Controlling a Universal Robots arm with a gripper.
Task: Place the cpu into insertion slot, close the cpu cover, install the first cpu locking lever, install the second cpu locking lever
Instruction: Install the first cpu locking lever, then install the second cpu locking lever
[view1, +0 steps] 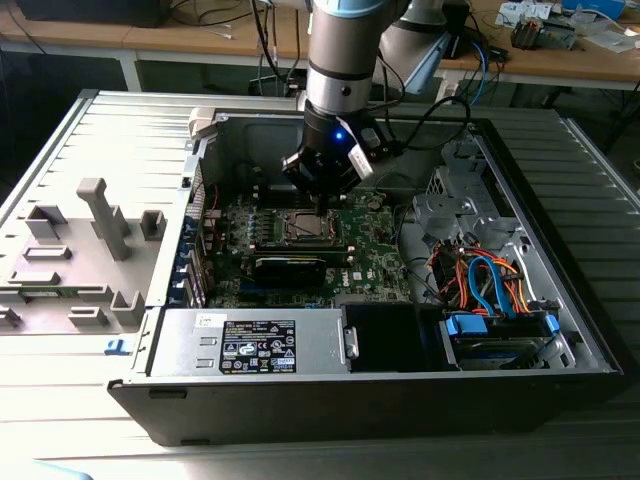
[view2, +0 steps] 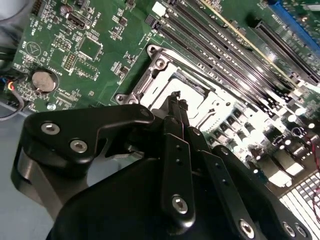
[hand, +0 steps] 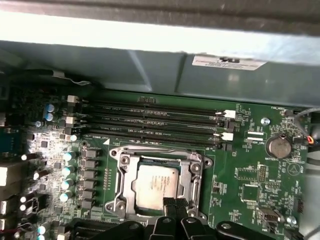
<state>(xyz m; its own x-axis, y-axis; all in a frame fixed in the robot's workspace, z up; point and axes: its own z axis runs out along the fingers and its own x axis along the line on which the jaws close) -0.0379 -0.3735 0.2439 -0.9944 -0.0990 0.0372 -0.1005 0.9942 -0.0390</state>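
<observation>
1. Exterior view: the open computer case (view1: 560, 330) lies on its side, and the arm reaches down into it over the green motherboard (view1: 375, 255). The gripper (view1: 322, 192) hangs just above the insertion slot (view1: 305, 228).
2. In the first wrist view the insertion slot (hand: 157, 182) sits beside the long black memory slots (hand: 150, 125), its edges running parallel to them.
3. The cpu cover (hand: 192, 167), a thin silvery frame, lies flat around the socket opening, with the chip showing through its cut-out.
4. The cpu (hand: 152, 187) is seated in the slot, lying flat, dull silver-grey top facing up; it is square, so no long axis stands out.
5. In the second wrist view the gripper (view2: 176, 100) has its fingers (view2: 172, 112) drawn together with only a sliver between the tips, holding nothing that I can make out. The tips are at the socket's edge; whether they touch the frame cannot be told.
</observation>
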